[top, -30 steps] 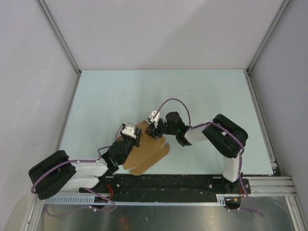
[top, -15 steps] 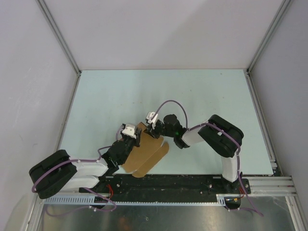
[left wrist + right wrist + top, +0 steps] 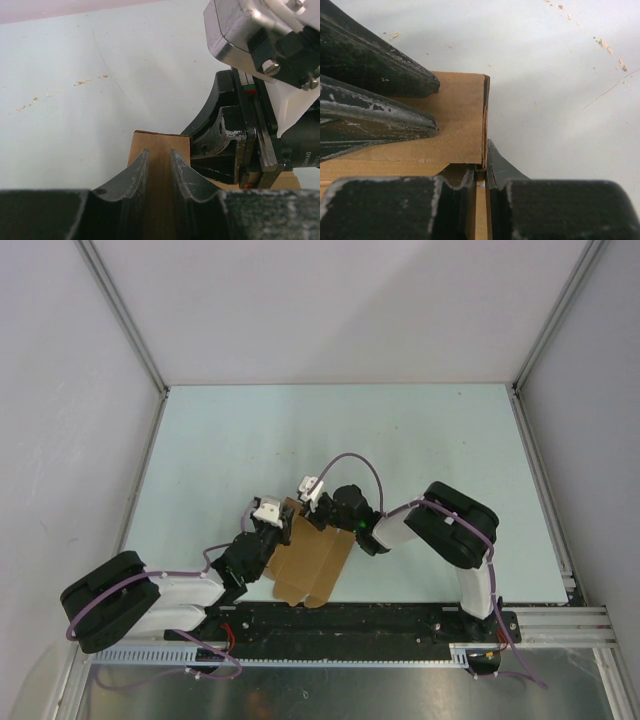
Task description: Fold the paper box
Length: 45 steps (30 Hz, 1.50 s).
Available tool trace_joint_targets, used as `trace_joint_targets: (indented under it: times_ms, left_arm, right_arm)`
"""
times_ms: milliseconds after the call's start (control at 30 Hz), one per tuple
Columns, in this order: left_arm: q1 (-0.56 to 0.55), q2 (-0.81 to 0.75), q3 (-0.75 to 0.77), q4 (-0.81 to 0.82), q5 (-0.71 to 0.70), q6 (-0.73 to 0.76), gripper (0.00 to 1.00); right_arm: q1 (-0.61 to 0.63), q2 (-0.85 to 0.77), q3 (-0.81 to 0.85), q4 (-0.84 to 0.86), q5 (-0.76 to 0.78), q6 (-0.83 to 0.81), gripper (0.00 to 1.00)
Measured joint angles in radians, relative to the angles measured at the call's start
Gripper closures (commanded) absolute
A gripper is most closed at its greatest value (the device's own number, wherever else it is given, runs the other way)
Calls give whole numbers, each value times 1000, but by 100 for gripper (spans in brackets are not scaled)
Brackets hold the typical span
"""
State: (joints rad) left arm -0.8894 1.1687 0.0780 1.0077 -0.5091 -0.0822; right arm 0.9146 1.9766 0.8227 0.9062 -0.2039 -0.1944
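The paper box (image 3: 312, 562) is a tan cardboard piece lying near the front of the table, between the two arms. My left gripper (image 3: 273, 527) holds its far left part. In the left wrist view a cardboard strip (image 3: 156, 139) runs up between the nearly closed left gripper (image 3: 159, 151). My right gripper (image 3: 320, 508) sits at the box's far right corner. In the right wrist view the right gripper (image 3: 481, 166) pinches a thin upright cardboard wall (image 3: 485, 117), with the left arm's fingers (image 3: 375, 122) on the panel (image 3: 455, 115) beside it.
The pale blue table (image 3: 420, 440) is fenced by white walls and metal posts. A black rail (image 3: 350, 620) with both arm bases runs along the near edge. Small crumbs (image 3: 90, 80) dot the surface.
The right gripper has moved slightly left and closed on the box's wall. The near flaps of the box have swung from pointing front-left to pointing more toward the front edge. The left gripper stayed put.
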Motion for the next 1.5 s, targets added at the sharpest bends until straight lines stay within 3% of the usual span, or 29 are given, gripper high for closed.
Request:
trace_joint_targets:
  times_ms: [533,600,733,833,1233,1500]
  left_arm:
    - [0,-91,-19,-5,-49,-6,71]
    - [0,-109,-19,-4,-61,-7,71]
    - [0,-124,-19,-3,-74,-7,71]
    - [0,-119,-19,-3,-81,-7,71]
    - [0,-84,-19,-1,-80,-8,71]
    - [0,6,-13,20,-64,-21,72]
  right_arm:
    - [19,-4,4,-15,101,-11,100]
    - [19,-6,4,-18,107,-14,95]
    - [19,-6,4,-20,112,-19,68]
    - [18,-10,4,-39,116,-31,61]
    - [18,-156,-46,-127,119,-47,59]
    - [18,-305,-139,-188,214,-6,56]
